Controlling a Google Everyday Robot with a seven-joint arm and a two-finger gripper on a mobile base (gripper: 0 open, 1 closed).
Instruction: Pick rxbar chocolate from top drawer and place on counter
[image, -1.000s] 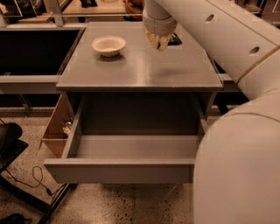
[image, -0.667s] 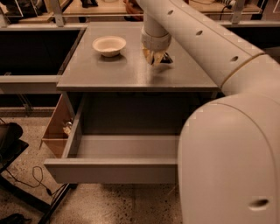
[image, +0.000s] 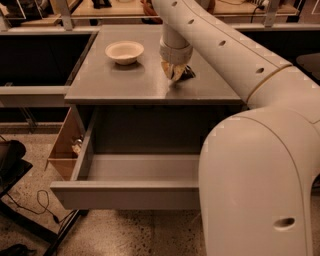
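My gripper (image: 175, 71) hangs from the white arm low over the right half of the counter (image: 115, 82), its fingertips at or just above the surface. It is opening around the rxbar chocolate (image: 189, 73), a small dark piece showing at the right side of the fingers; most of the bar is hidden by them. The top drawer (image: 125, 195) stands pulled out below the counter, and the visible part of its grey floor is bare. My arm covers the drawer's right part.
A white bowl (image: 124, 51) sits on the counter's back left, apart from the gripper. A brown wooden side box (image: 64, 147) hangs left of the drawer. Dark sunken bays flank the cabinet. Cables lie on the speckled floor at lower left.
The gripper with the dark bar has moved left and toward the counter's front, and down close to the surface. The drawer and bowl have not moved.
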